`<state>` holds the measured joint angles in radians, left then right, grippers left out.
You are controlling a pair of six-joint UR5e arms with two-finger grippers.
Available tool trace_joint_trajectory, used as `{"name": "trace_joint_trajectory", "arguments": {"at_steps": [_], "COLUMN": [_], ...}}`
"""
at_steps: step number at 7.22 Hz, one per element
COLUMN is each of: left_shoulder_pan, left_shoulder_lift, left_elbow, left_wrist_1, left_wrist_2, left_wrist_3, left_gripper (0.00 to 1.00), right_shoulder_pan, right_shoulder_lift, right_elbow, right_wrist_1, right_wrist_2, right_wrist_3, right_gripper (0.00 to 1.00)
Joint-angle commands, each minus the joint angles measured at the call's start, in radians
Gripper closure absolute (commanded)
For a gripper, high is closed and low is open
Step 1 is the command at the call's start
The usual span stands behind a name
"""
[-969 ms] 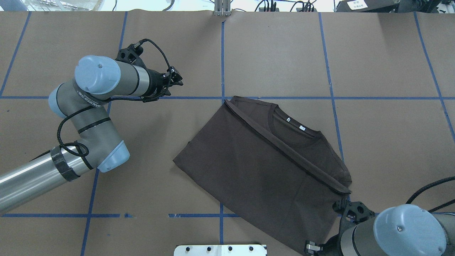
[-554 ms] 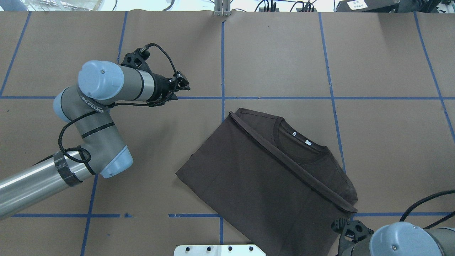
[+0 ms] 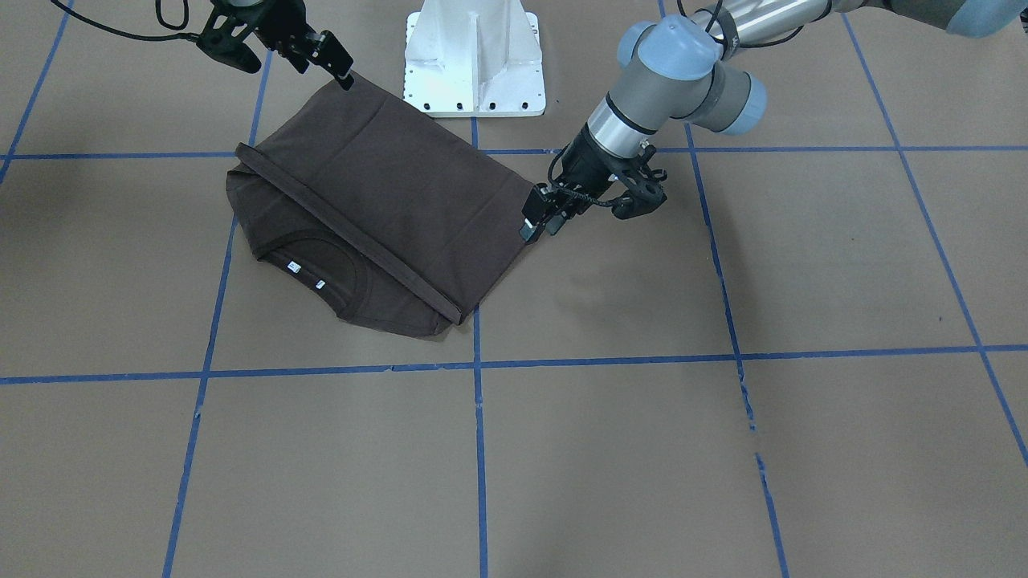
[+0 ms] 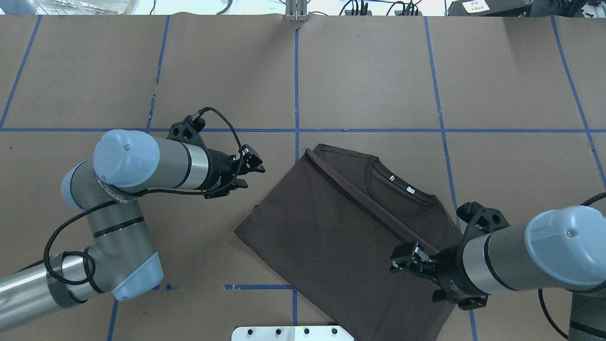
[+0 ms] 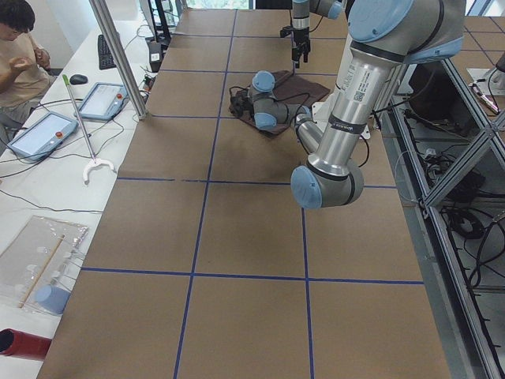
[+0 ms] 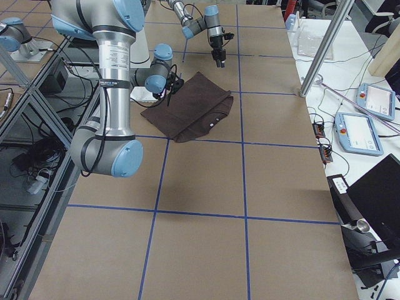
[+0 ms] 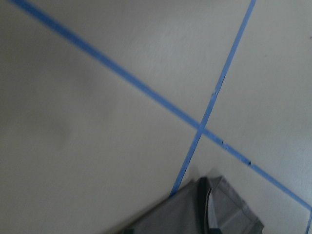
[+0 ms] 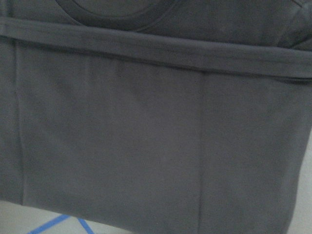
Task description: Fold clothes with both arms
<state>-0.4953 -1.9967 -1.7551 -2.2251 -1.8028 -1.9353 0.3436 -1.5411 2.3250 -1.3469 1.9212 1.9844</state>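
1. Since the earlier overhead frames, the left gripper [image 4: 253,174] has swung nearer the robot, to just off the T-shirt's [image 4: 331,227] left edge. The right gripper [image 4: 396,263], then nearly out at the bottom edge, has come in over the shirt's right part. The shirt has not shifted in the last moment.
2. The T-shirt lies folded and flat, set diagonally on the brown table [image 4: 378,71] just in front of the white pedestal base [image 3: 474,56]. Its collar [image 4: 393,182] and white neck tags [image 4: 410,190] are on the far side.
3. The left gripper's jaws stand apart and hold nothing; it does not touch the cloth.
4. The right gripper's jaws also look parted and empty, above the fabric.
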Motion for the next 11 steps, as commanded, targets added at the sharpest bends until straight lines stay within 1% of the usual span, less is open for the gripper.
{"name": "trace_joint_trajectory", "arguments": {"at_steps": [1,2,4,5,8,9,10,11], "left_shoulder_pan": [0.073,0.084,0.128,0.147,0.173,0.181,0.193,0.195], "left_shoulder_lift": [0.090,0.104,0.108,0.104,0.095,0.090,0.090,0.087], "left_elbow": [-0.030,-0.038,-0.035,-0.034,-0.034,-0.032,-0.032,-0.037], "left_wrist_1": [0.021,0.022,0.041,0.060,0.062,0.062,0.062,0.064], "left_wrist_2": [0.080,0.082,0.094,0.120,0.122,0.122,0.137,0.149], "left_wrist_3": [-0.034,-0.077,-0.082,-0.082,-0.111,-0.116,-0.149,-0.169], "left_gripper": [0.40,0.40,0.39,0.39,0.39,0.41,0.59,1.00], "right_shoulder_pan": [0.067,0.069,0.071,0.072,0.071,0.071,0.071,0.069], "right_shoulder_lift": [0.047,0.082,0.085,0.084,0.085,0.084,0.084,0.081], "right_elbow": [-0.068,-0.100,-0.111,-0.115,-0.131,-0.131,-0.131,-0.134], "right_wrist_1": [0.000,0.000,0.000,0.000,0.000,0.000,0.000,0.000], "right_wrist_2": [-0.005,-0.011,-0.013,-0.014,-0.021,-0.021,-0.021,-0.021], "right_wrist_3": [-0.006,-0.007,-0.007,-0.007,-0.007,-0.007,-0.006,-0.006], "right_gripper": [0.00,0.00,0.00,0.00,0.00,0.00,0.00,0.00]}}
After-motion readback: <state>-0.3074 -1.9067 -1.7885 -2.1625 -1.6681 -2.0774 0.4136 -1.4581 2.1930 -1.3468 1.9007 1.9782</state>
